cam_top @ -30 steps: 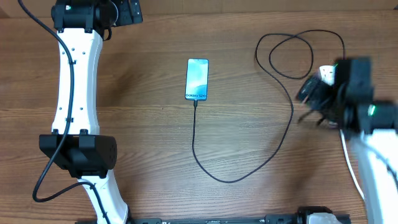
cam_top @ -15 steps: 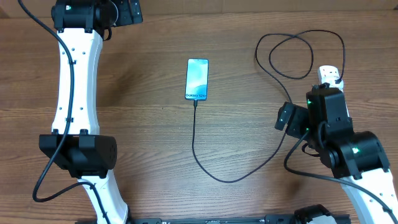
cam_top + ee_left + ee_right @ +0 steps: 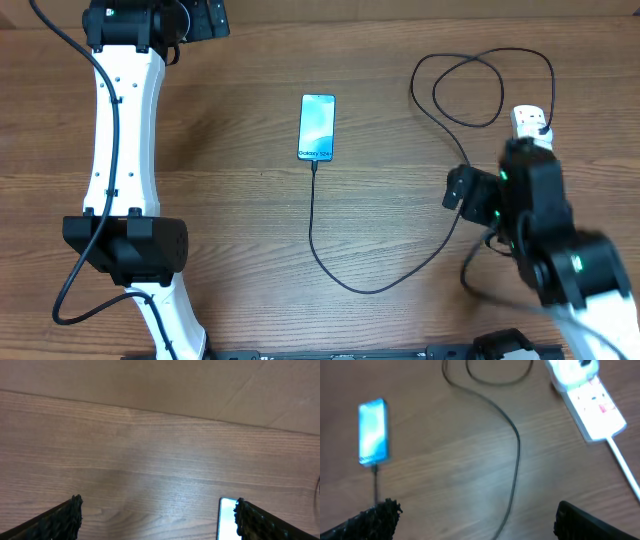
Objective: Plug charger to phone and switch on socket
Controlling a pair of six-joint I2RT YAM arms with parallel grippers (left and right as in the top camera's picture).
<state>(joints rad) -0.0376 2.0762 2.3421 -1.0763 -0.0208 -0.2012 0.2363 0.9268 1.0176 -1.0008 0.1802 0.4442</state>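
The phone (image 3: 316, 127) lies flat mid-table with its blue screen lit. The charger (image 3: 448, 235), a thin black cable, meets the phone's bottom edge, sweeps toward the front, then climbs right into loops by the socket (image 3: 531, 121). The socket is a white power strip with red switches (image 3: 598, 402) and a white plug (image 3: 586, 363) in it. My right gripper (image 3: 466, 190) hovers open over the cable (image 3: 515, 455), left of the strip, with nothing between its fingers. At the table's far left my left gripper (image 3: 205, 19) is open and empty. The phone (image 3: 227, 519) shows beside its right fingertip (image 3: 260, 520).
The strip's thick white lead (image 3: 626, 467) runs toward the front right. The right arm's white link (image 3: 600, 330) covers the front right corner. The left arm (image 3: 122, 150) stretches along the left side. A pale wall meets the table's far edge (image 3: 150, 410).
My right arm has pulled back from over the power strip, toward the front and left, uncovering more of it. Left arm, phone and cable have not moved.
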